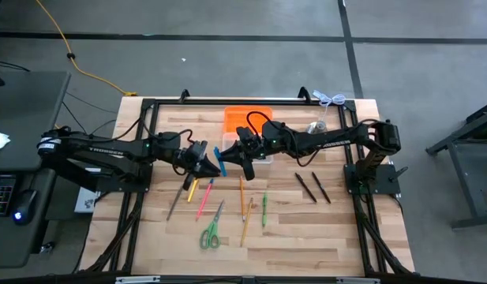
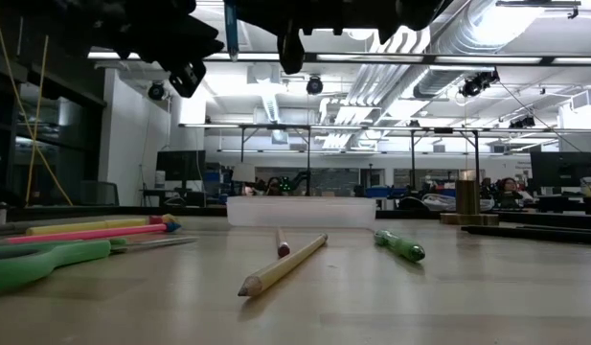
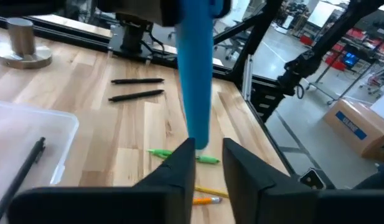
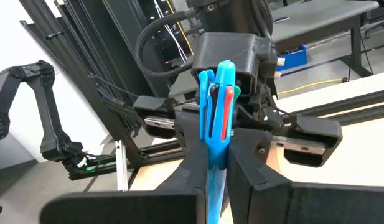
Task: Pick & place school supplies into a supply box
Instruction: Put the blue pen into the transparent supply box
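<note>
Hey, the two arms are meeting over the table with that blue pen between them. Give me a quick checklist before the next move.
1. Right gripper clamped on the blue pen: ok, its fingers press both sides.
2. Left gripper free of the pen: cannot tell; its fingers are apart, but the pen's end sits right at the gap.
3. Supply box open: ok, the orange lid is folded back.
4. Room in the box: ok, only one dark pen shows inside.
5. Pen clear of the table: ok, it is held up in the air.
</note>
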Robot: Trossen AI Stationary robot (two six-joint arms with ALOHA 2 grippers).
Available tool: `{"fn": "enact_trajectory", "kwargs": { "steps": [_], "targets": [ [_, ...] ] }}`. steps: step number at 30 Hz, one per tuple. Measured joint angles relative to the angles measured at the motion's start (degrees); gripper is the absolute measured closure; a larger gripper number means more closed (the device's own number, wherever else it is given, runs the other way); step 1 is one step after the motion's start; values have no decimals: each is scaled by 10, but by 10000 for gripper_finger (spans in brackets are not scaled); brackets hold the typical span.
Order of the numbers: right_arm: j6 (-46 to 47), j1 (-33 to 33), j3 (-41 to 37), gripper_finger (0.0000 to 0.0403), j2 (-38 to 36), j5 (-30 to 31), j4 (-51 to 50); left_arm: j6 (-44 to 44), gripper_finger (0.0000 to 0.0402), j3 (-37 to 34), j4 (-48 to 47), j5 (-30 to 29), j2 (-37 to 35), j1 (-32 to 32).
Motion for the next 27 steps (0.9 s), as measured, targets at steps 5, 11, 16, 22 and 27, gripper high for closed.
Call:
{"fn": "enact_trajectory", "kwargs": {
  "steps": [5,11,16,22,27],
  "targets": [
    [0,0,0,391,0,13,0,1,227,0,0,-58,0,0],
    [0,0,0,391,0,33,0,1,177,0,2,-78,0,0],
    [-14,0,0,391,0,47,0,1,168,0,27,-79,0,0],
    [-15,-4,0,391,0,51,0,1,181,0,47,-100,0,0],
    [-16,-4,0,391,0,61,0,1,194,0,59,-104,0,0]
  ]
}}
